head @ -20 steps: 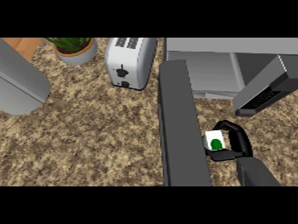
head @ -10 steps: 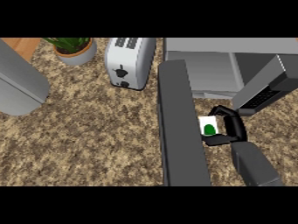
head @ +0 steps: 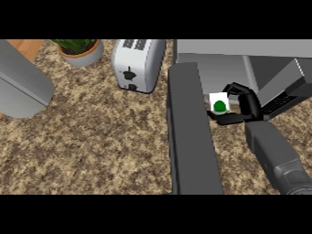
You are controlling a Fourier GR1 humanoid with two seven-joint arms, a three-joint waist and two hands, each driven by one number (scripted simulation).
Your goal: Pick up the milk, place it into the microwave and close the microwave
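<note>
1. Head view, right of centre: right hand (head: 243,106) curled round the milk (head: 219,104), black fingers arching over its top and thumb wrapped below, so clamped on the carton. White face with a green mark turned toward the camera, upright in the grasp, probably to go in standing.
2. Head view, same area: milk held off the counter (head: 97,137), just in front of the microwave (head: 253,59) opening at the upper right of the frame, not yet seen resting inside. Likely mid-carry, with setting down and closing both left to do.
3. Head view, centre: microwave door (head: 192,137) swung wide open, running as a long dark slab from mid-frame down to the lower edge, just left of the held carton. Left open so the cavity can take the milk; a later push from its left side probably needed to close it.
4. Head view, lower right: grey forearm (head: 277,157) entering from the bottom edge and angling up toward the opening, squeezed between door and microwave body. Little room there, so some risk of brushing the door edge.
5. Head view, left hand: not in view.
6. Head view, upper part: toaster (head: 138,64) standing beside the microwave, potted plant (head: 80,50) in the upper left, a large grey rounded object (head: 13,80) at the left edge, all well apart from the carton.
</note>
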